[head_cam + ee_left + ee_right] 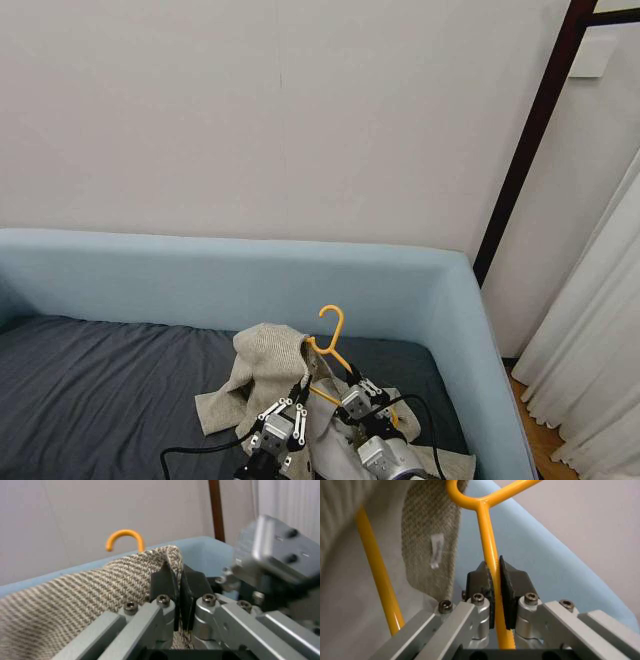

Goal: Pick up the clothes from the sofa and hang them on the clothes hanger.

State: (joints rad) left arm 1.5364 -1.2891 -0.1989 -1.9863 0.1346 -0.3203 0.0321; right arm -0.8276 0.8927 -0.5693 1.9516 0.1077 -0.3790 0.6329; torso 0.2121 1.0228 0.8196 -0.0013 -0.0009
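Note:
A beige knitted garment (262, 372) is held up above the sofa's dark seat, partly draped over a yellow hanger (331, 345) whose hook (124, 537) points up. My left gripper (297, 394) is shut on a raised fold of the garment (100, 588), seen pinched between its black pads (165, 581). Right beside it, my right gripper (359, 385) is shut on the hanger's yellow bar (489, 551), which runs between its pads (512, 581). The garment's collar with a white label (436, 551) hangs next to that bar.
The sofa has a light blue back and side wall (455, 300) and a dark grey seat (90, 380). A dark brown pole (530, 130) stands at the right against the white wall. White curtains (600, 350) hang at the far right. Black cables trail by the grippers.

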